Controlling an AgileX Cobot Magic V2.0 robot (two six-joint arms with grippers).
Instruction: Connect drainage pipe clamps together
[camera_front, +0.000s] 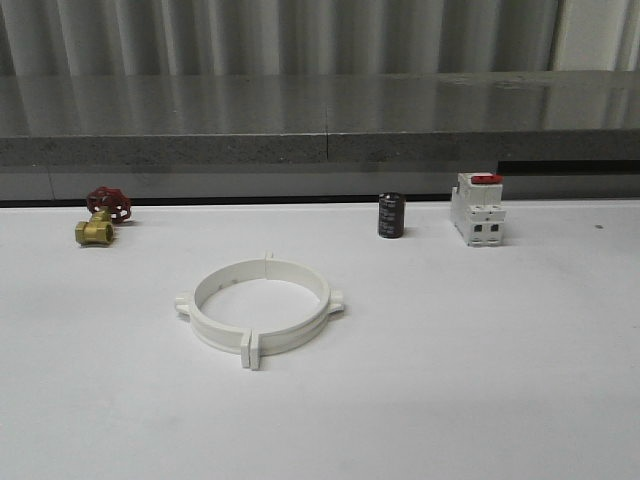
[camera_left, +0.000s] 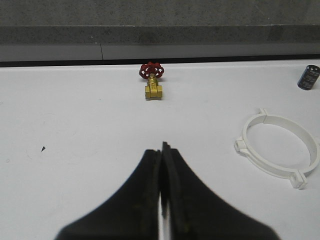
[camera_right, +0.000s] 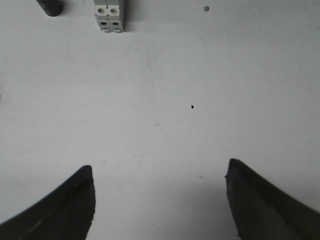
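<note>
White tabletop, grey ledge behind; bench inventory.

Left gripper (camera_left: 161, 150): black fingers pressed together, holding nothing, above bare table (camera_left: 75, 125). Right gripper (camera_right: 160, 170): fingers wide apart, nothing between them. Drainage pipe clamps (camera_front: 260, 312): two white half-rings lying as one ring, centre-left of the front view, end tabs meeting at near and far sides; whether fully latched is hard to tell. Brass valve (camera_front: 97, 228) with red handwheel: middle left of the frame, near the ledge. Black cylinder (camera_front: 391, 215): centre-right. White switch (camera_front: 477, 210), red top: just right of the cylinder.
</note>
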